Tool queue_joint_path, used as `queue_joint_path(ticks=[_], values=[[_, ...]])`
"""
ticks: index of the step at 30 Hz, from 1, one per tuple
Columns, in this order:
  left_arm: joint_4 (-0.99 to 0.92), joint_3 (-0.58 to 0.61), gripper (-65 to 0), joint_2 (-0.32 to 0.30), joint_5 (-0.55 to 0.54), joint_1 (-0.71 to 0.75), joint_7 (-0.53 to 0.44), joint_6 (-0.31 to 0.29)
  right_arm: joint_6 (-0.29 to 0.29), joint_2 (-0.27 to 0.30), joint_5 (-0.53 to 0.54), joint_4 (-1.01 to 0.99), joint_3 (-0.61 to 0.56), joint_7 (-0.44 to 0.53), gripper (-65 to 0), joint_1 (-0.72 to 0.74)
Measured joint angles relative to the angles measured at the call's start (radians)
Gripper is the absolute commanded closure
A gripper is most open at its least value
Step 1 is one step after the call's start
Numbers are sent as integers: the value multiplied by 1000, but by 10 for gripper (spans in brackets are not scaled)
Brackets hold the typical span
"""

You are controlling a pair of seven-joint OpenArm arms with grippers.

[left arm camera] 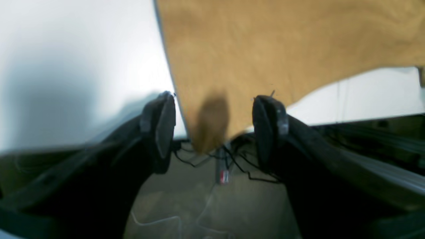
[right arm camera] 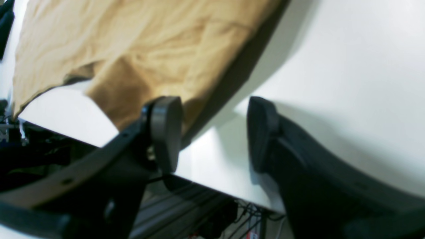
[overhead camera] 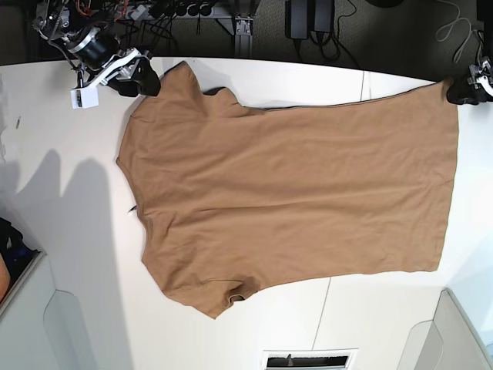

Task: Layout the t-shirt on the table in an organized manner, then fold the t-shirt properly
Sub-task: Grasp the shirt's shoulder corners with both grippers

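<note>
The tan-brown t-shirt [overhead camera: 293, 193] lies spread flat on the white table [overhead camera: 69, 231], sleeves toward the base view's left and hem toward its right. My left gripper [left arm camera: 214, 129] is open at the table's far edge. A hem corner of the shirt [left arm camera: 212, 126] hangs between its fingers without being pinched. In the base view the left gripper [overhead camera: 460, 91] sits at the far right hem corner. My right gripper [right arm camera: 214, 132] is open, with the far sleeve [right arm camera: 132, 83] just behind one finger [right arm camera: 166, 132]. In the base view the right gripper [overhead camera: 145, 79] sits at the far left sleeve.
Beyond the table's far edge are cables and a power strip [left arm camera: 223, 172] on the floor. Thin dark seams [overhead camera: 323, 304] cross the tabletop. Grey panels stand at the near corners [overhead camera: 462, 331], and a white vent [overhead camera: 308, 360] sits at the near edge.
</note>
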Motion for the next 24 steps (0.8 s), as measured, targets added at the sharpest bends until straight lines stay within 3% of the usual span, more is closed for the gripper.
queue_joint_path(ticks=[24], values=[[-1,0,-391,13,-4,34,11,0,0,0,1,0,0,-23,-319,19]])
